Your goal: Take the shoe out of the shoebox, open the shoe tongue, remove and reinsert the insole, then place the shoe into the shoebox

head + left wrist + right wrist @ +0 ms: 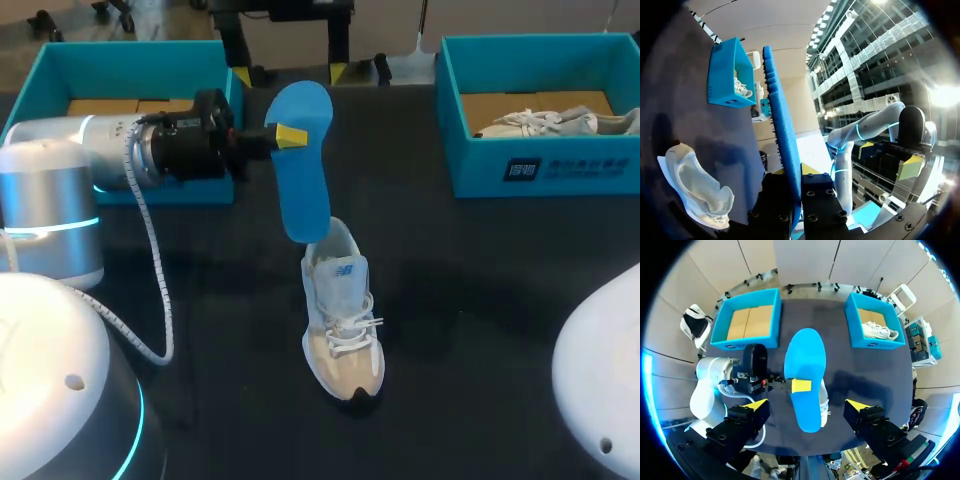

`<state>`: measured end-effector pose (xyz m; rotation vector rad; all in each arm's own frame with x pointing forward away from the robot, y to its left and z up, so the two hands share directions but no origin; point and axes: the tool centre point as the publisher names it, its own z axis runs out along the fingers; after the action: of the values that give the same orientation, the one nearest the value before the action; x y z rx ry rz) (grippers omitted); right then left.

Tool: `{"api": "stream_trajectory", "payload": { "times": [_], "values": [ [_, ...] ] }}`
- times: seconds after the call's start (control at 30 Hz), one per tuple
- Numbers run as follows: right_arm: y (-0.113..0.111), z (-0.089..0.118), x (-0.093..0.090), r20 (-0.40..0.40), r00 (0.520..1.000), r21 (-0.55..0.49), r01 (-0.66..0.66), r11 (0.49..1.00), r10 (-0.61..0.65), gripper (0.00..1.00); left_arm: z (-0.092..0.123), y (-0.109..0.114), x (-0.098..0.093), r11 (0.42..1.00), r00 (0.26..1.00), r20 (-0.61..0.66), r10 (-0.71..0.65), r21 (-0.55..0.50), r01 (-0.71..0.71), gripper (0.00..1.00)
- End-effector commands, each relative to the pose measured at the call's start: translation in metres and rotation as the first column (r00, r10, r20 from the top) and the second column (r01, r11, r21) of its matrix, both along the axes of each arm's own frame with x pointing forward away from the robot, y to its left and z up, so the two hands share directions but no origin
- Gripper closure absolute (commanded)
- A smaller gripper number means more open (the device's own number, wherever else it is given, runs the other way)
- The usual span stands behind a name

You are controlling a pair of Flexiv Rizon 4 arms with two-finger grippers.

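Blue foam, turned so its broad face looks up, the insole hangs in the air high above the shoe, with a wide gap between them. The left pincer is clamped on the insole's upper half from the side, which leaves the lower end free to be steered down into the shoe; in the left wrist view the insole stands as a thin blade between that pincer's fingers, so the grip is across its thickness. The shoe lies on the black counter, toe toward the robot and heel toward the insole; it is outside both boxes and well apart from each. The teal shoebox behind the left arm shows only its cardboard floor, so it is probably where the shoe must return; the other shoebox, at the far right, holds a second shoe. The right pincer hangs high over the middle of the counter, fingers wide apart and holding nothing, looking straight down on insole and shoe; my guess is that it waits there to steady the shoe. I judge the insole to be out and reinsertion next; soft foam may buckle if pushed in at a slant.
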<state>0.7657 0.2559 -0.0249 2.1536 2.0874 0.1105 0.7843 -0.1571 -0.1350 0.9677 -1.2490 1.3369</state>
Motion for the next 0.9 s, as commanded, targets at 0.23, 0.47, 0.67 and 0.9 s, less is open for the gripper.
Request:
{"api": "stream_trajectory", "payload": {
  "times": [0.23,0.47,0.67,0.9],
  "values": [
    [-0.001,0.000,0.000,0.000,1.000,0.001,0.001,1.000,-0.001,0.00,-0.001,0.000,-0.001,1.000,1.000,0.001,0.000,-0.001,0.000,1.00],
    [-0.001,0.000,0.000,0.000,1.000,0.001,0.001,1.000,-0.001,0.00,-0.001,0.000,-0.001,1.000,1.000,0.001,0.000,-0.001,0.000,1.00],
    [-0.003,0.000,0.000,0.006,1.000,0.030,-0.009,0.999,0.009,0.00,-0.001,0.000,-0.001,1.000,1.000,0.001,0.000,-0.001,0.000,1.00],
    [-0.021,0.007,-0.002,0.053,0.999,0.159,-0.017,0.987,0.009,0.00,-0.001,0.000,-0.001,1.000,1.000,0.001,0.000,-0.001,0.000,1.00]
  ]
}}
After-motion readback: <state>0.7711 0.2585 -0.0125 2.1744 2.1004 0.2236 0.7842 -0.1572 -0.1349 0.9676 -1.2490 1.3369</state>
